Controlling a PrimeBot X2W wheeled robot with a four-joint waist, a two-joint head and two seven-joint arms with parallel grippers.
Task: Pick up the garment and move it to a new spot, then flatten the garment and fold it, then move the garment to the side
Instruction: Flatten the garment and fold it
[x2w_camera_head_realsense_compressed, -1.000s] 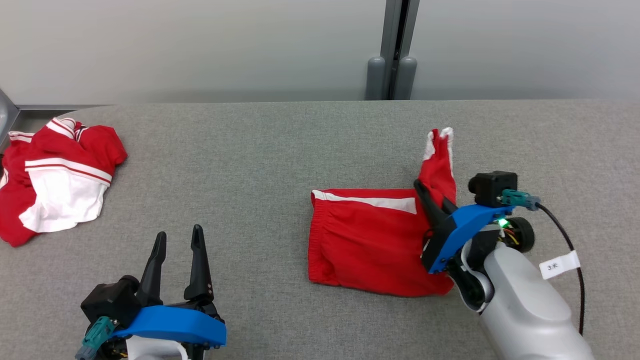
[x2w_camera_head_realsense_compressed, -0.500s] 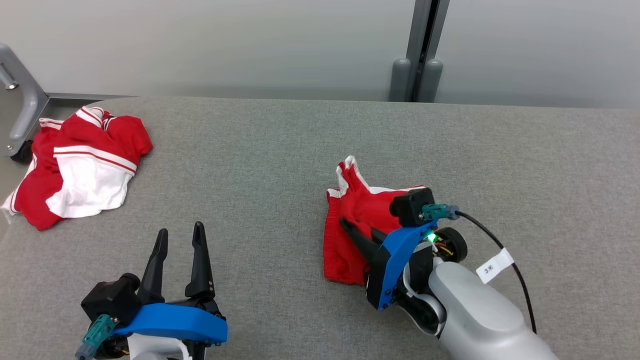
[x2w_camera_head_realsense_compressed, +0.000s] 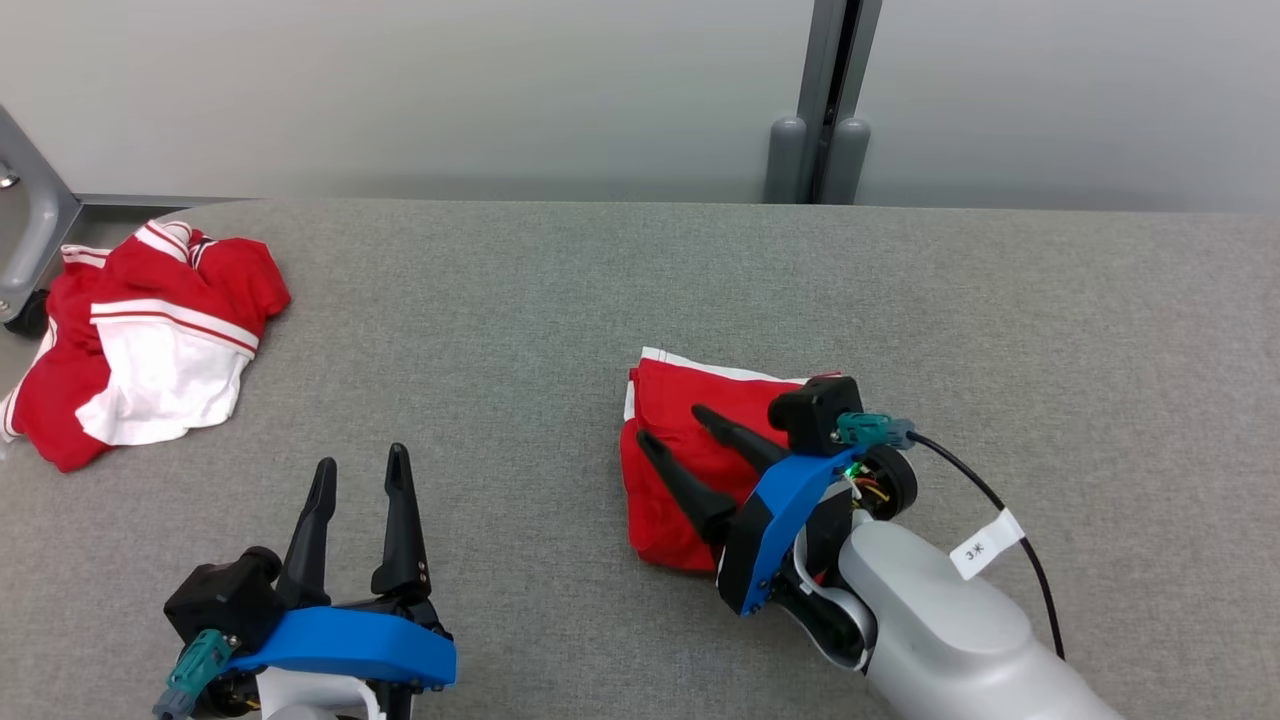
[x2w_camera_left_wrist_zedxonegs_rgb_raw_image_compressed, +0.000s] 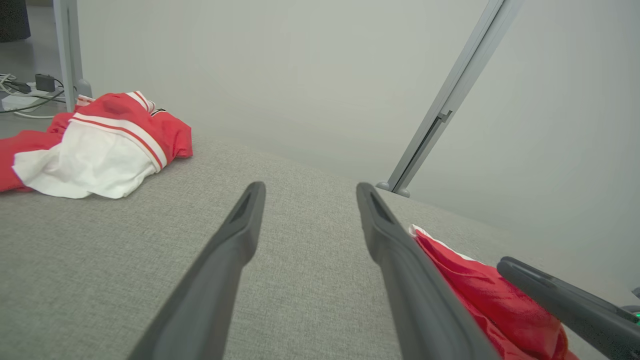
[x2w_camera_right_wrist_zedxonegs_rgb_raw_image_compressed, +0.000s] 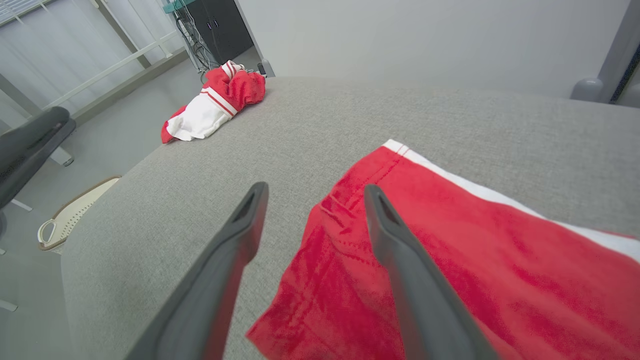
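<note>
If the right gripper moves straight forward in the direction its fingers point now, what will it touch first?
Most likely the grey table, well beyond the folded red garment lying under the right gripper; its tilt is hard to judge.

The left fingers (x2w_camera_head_realsense_compressed: 398, 520) and right fingers (x2w_camera_head_realsense_compressed: 690, 490) are long, thin and dark grey, and each one gets pointy at the tip. Two tiny screws (x2w_camera_head_realsense_compressed: 421, 576) sit low on one left finger. Behind each pair is a bright blue cover (x2w_camera_head_realsense_compressed: 775, 520) with a curved shape. A black boxy camera (x2w_camera_head_realsense_compressed: 812, 412) sits on the right wrist. It has a blue-green plug (x2w_camera_head_realsense_compressed: 870, 430), and a black cable (x2w_camera_head_realsense_compressed: 1042, 600) runs from that. The cable carries a white tag (x2w_camera_head_realsense_compressed: 985, 545) with a small mark on it. A little green light (x2w_camera_head_realsense_compressed: 850, 470) glows beside some yellow and red wires (x2w_camera_head_realsense_compressed: 868, 488). The right forearm (x2w_camera_head_realsense_compressed: 940, 620) is smooth, round and pale grey.
</note>
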